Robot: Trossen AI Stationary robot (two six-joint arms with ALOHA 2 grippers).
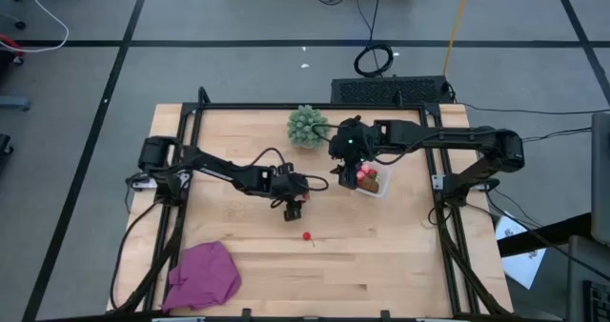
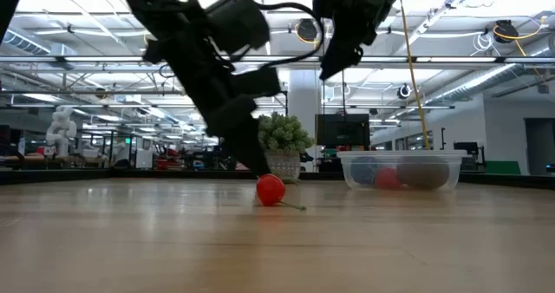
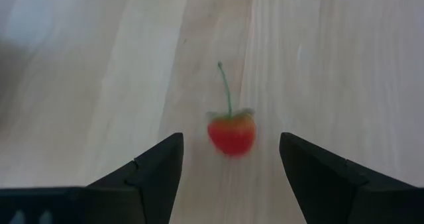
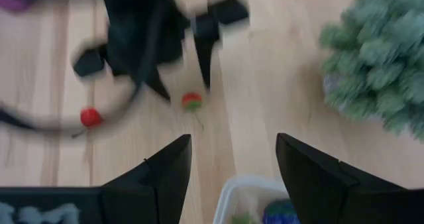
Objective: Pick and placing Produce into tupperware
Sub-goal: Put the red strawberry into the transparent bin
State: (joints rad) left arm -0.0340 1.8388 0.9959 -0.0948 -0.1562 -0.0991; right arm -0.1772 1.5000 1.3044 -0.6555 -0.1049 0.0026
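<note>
A small red berry with a green cap and stem (image 3: 231, 132) lies on the wooden table, also seen in the right wrist view (image 4: 192, 102). My left gripper (image 3: 231, 138) is open just above it, one finger on each side, touching nothing; in the high view it is near the table's middle (image 1: 294, 210). A second red berry (image 1: 307, 235) lies nearer the front edge. The clear tupperware (image 1: 374, 181) stands at the back right with red and brown pieces inside. My right gripper (image 1: 345, 170) is open and empty over the tupperware's left rim (image 4: 242, 187).
A green potted plant (image 1: 308, 125) sits at the far edge, left of the tupperware. A magenta cloth (image 1: 203, 274) lies at the near left corner. The low view shows a red berry (image 2: 270, 190), the plant (image 2: 284, 137) and the tupperware (image 2: 401, 170).
</note>
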